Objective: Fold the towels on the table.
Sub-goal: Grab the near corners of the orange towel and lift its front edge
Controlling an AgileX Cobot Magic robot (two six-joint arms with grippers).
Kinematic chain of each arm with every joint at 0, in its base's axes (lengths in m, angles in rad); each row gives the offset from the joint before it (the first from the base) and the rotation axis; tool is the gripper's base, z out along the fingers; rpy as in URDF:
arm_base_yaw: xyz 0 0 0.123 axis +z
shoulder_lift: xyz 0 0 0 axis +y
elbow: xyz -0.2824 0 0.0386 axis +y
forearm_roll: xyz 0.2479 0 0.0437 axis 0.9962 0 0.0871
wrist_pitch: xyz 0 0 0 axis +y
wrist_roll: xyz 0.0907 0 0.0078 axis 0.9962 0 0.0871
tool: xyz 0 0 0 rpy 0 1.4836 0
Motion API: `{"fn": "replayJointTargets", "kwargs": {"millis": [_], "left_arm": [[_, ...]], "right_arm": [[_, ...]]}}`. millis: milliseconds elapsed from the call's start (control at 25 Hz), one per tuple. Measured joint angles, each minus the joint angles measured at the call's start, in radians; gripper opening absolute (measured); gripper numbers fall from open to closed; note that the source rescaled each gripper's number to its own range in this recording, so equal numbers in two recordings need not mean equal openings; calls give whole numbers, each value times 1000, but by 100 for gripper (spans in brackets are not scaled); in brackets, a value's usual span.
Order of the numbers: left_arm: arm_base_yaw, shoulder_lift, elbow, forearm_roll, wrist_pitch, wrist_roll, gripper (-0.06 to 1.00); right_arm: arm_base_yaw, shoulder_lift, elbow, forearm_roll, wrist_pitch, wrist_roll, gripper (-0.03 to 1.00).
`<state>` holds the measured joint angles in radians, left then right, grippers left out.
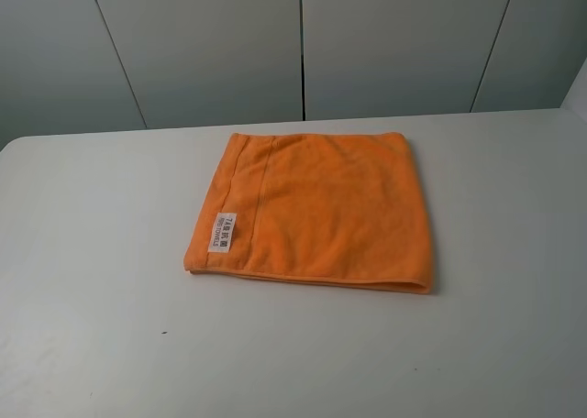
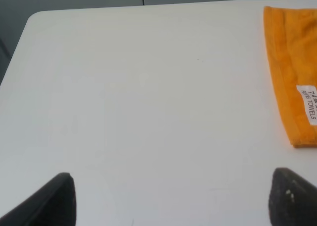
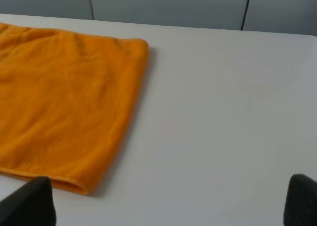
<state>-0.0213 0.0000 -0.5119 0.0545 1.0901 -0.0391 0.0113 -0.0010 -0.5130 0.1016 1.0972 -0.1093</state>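
Orange towel (image 1: 316, 212) flat mid-table (image 1: 92, 280), nearer far edge, label (image 1: 223, 232) hem toward left edge, bare top on all sides; left gripper (image 2: 173, 198) and right gripper (image 3: 166, 203) jaws wide apart, off the cloth.

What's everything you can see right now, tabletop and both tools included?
towel: one, bright orange, lying flat around the middle of the table.
label: one, white with dark print, on the towel's left hem band, near its front corner.
table: one, white, carrying the towel.
wall panels: several, grey, behind the table's far edge.
left tool: one, black fingers, open, above the table to the left of the towel's label end, holding nothing.
right tool: one, black fingers, open, above the table by the towel's right front corner, holding nothing.
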Motion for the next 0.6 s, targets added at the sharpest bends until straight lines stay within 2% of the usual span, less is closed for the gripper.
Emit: {"fn": "replayJointTargets", "kwargs": {"millis": [320,400,480,600], "left_arm": [[0,133,-5,0,-35,92,100],[0,168,-21,-6,-104,107,100],[0,206,-28,-46,-195,162,100],[0,299,-32,-119,-320,271,100]], "right_arm": [[0,0,0,58,-27,18,100],[0,0,-2,66,-47,18,100],[0,0,-4,67,-97,18,100],[0,0,-8,70,-249,8,100]]}}
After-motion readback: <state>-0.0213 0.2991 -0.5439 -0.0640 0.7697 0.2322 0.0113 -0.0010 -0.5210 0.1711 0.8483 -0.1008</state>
